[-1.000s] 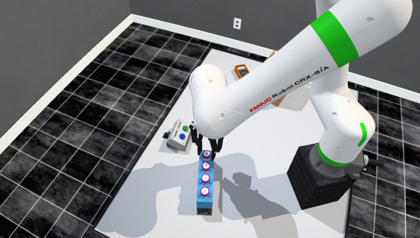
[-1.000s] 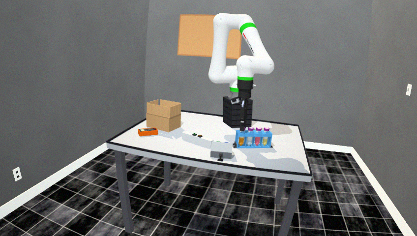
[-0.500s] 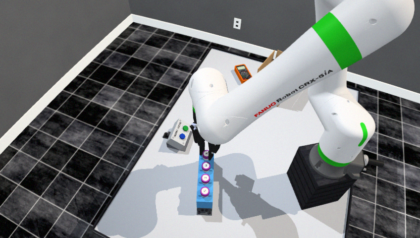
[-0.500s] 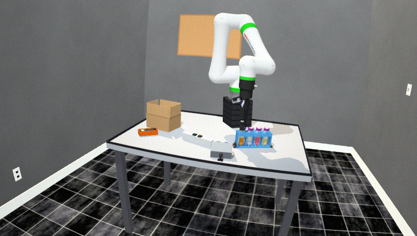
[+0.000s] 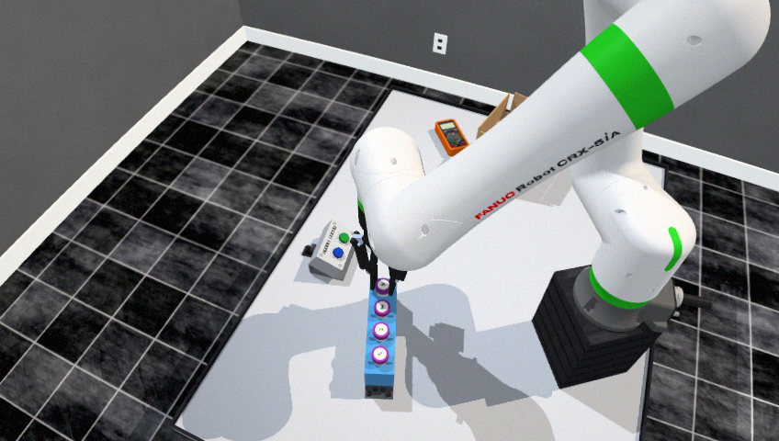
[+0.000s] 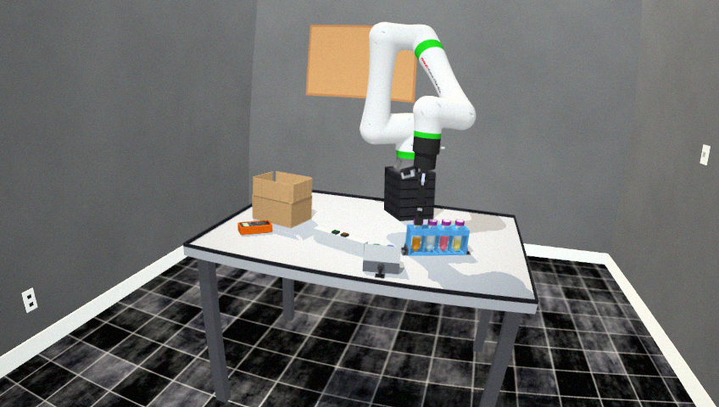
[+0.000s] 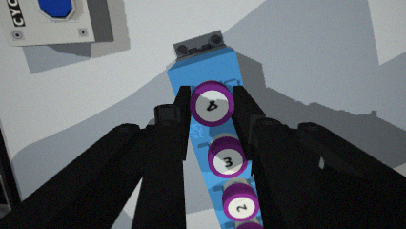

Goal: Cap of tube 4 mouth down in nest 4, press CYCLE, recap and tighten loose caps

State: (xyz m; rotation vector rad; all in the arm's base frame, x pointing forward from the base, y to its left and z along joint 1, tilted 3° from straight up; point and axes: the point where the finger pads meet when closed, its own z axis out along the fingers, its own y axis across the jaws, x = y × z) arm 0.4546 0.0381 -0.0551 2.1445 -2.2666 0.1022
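The blue decapping rack (image 5: 379, 338) holds four tubes with purple caps. My gripper (image 7: 211, 101) stands over the rack's end nearest the key housing, its two black fingers pressed against either side of the cap of tube 4 (image 7: 212, 103), which sits on its tube. Caps 3 (image 7: 228, 160) and 2 (image 7: 241, 206) sit on their tubes below it in the wrist view. In the top view the fingers straddle cap 4 (image 5: 383, 284). In the exterior view the gripper (image 6: 418, 217) hides that cap. The grey key housing (image 5: 332, 251) has the blue CYCLE key (image 5: 338, 252) and green READY key (image 5: 344, 237), both unlit.
A low white cap tray with two dark lamps (image 6: 338, 233) lies left of the key housing in the exterior view. A cardboard box (image 6: 281, 197) and an orange multimeter (image 6: 254, 226) stand at the far end of the table. The arm's black pedestal (image 5: 595, 327) is beside the rack.
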